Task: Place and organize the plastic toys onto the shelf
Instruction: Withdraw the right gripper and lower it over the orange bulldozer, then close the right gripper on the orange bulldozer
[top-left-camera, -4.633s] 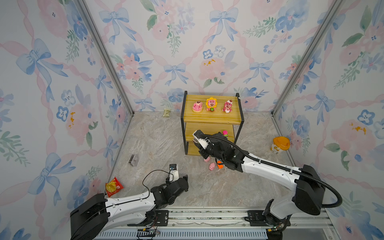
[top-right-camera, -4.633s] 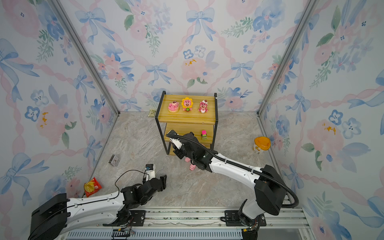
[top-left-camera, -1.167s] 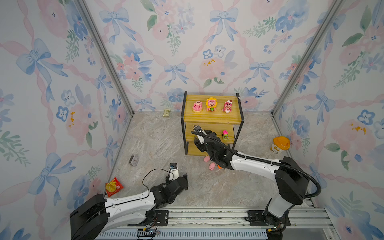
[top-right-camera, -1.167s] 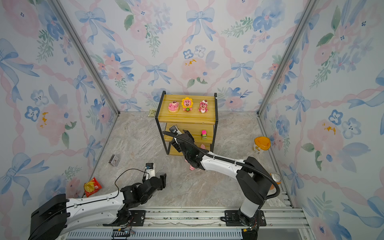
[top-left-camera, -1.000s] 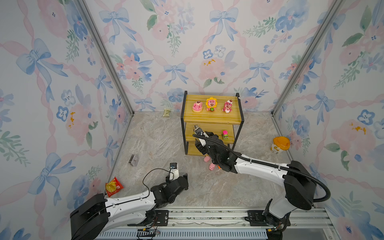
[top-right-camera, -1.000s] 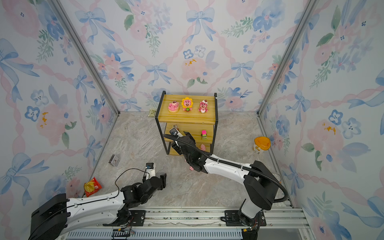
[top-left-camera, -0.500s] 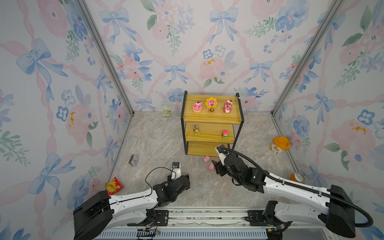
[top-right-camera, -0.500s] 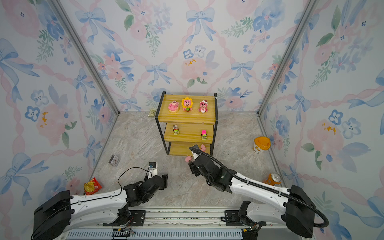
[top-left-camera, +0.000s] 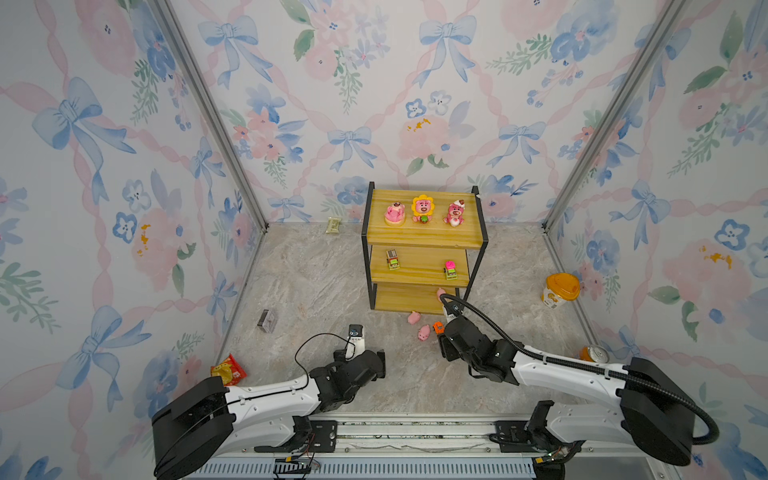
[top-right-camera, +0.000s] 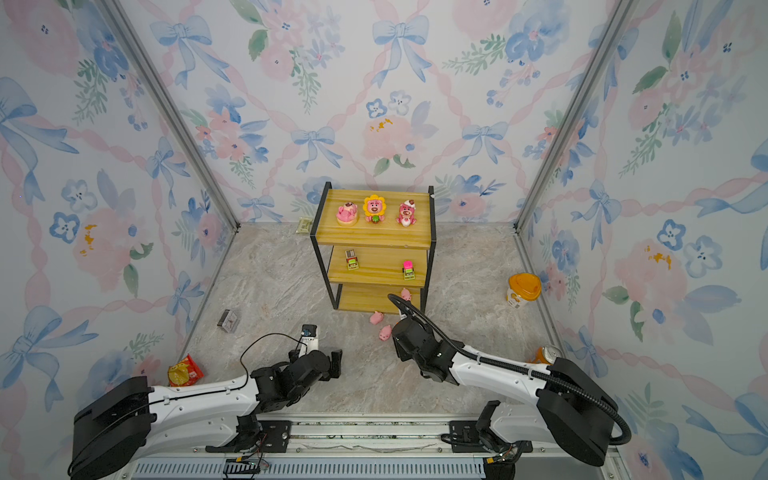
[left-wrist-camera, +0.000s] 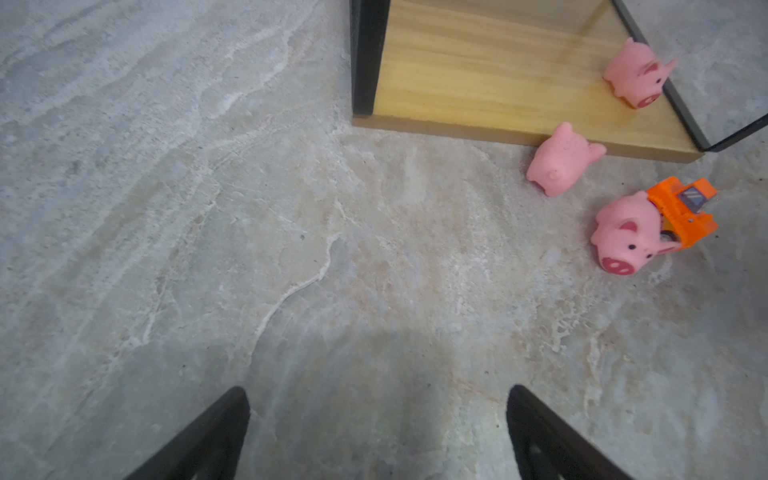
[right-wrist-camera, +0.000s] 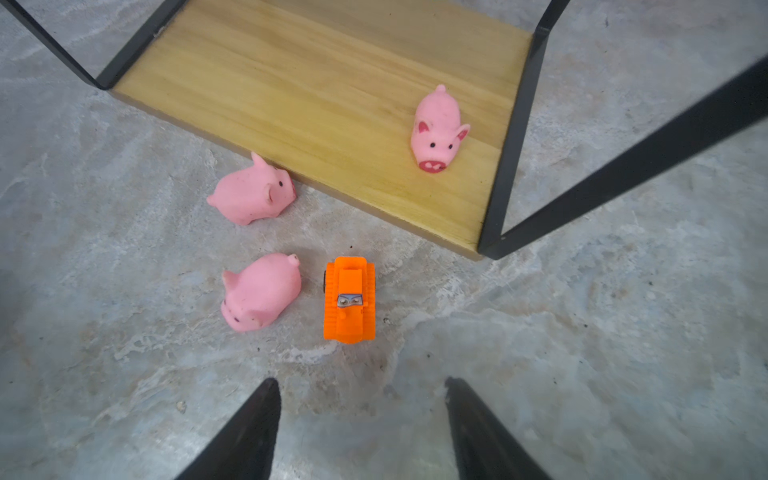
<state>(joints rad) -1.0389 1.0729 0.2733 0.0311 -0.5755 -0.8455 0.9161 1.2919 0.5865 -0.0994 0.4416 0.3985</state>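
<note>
Three pink bears (top-left-camera: 422, 209) top the shelf (top-left-camera: 424, 241), the sunflower one central; two cars (top-left-camera: 392, 259) mid-tier, one pig (right-wrist-camera: 436, 131) lowest. At its 6 o'clock, on the bench (top-left-camera: 316, 266), lie two pigs (right-wrist-camera: 253, 193) and an orange car (right-wrist-camera: 350, 299). Both empty: left gripper (left-wrist-camera: 378, 390) gapes wide, right gripper (right-wrist-camera: 361, 380) about half apart.

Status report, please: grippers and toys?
Left gripper open, empty. Right gripper open, empty. Orange car, two pigs on floor; one pig on shelf. Path clear.

Left arm (top-left-camera: 270, 399), right arm (top-left-camera: 561, 374) low; jaws parted.
</note>
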